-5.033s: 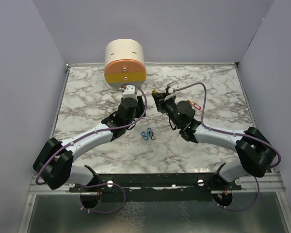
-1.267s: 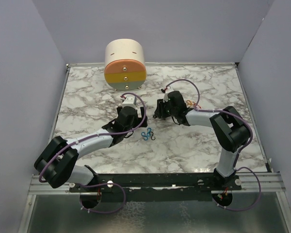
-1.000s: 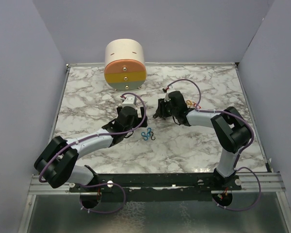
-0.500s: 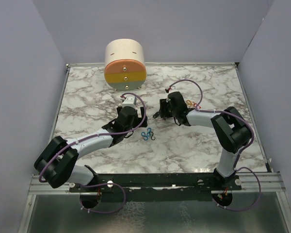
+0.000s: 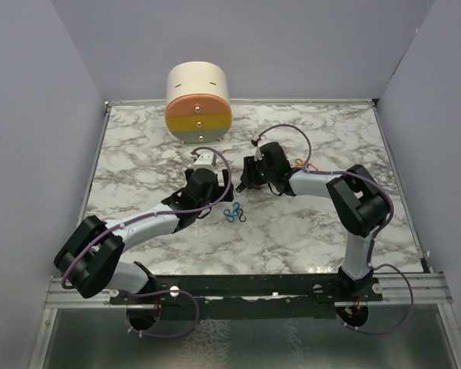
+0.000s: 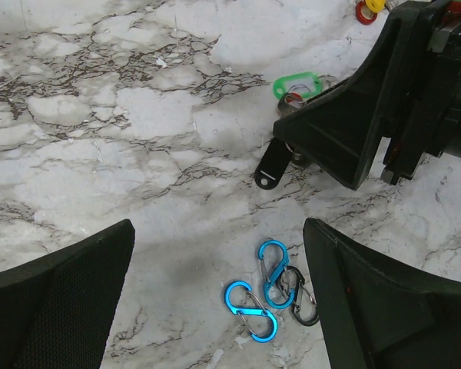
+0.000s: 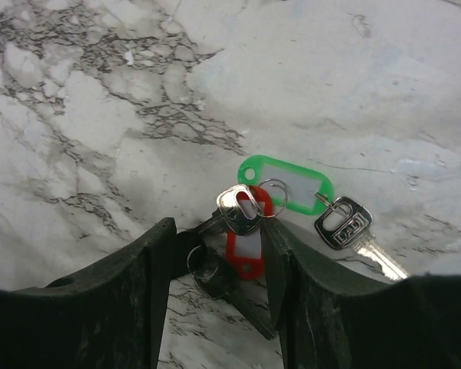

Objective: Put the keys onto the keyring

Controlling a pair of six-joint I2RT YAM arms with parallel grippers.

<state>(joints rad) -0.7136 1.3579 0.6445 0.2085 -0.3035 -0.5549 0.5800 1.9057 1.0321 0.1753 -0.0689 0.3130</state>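
My right gripper is down on the marble. Between its half-apart fingers lie a red tag, a silver key and a black strap with a metal ring, which looks like the keyring. The strap touches the left finger and the key head touches the right one; whether they are pinched is unclear. Just beyond lies a green tag with a second silver key. The strap's end sticks out under that gripper. My left gripper hangs wide open and holds nothing.
Two blue clips and a black clip lie on the marble between my left fingers. A red and a yellow tag lie behind the right gripper. A round cream drawer unit stands at the back left. Walls enclose the table.
Over the last second the right gripper has edged a little to the left and back on the table. Five seconds ago that arm stood differently. The left arm has since come down a little and opened its gripper.
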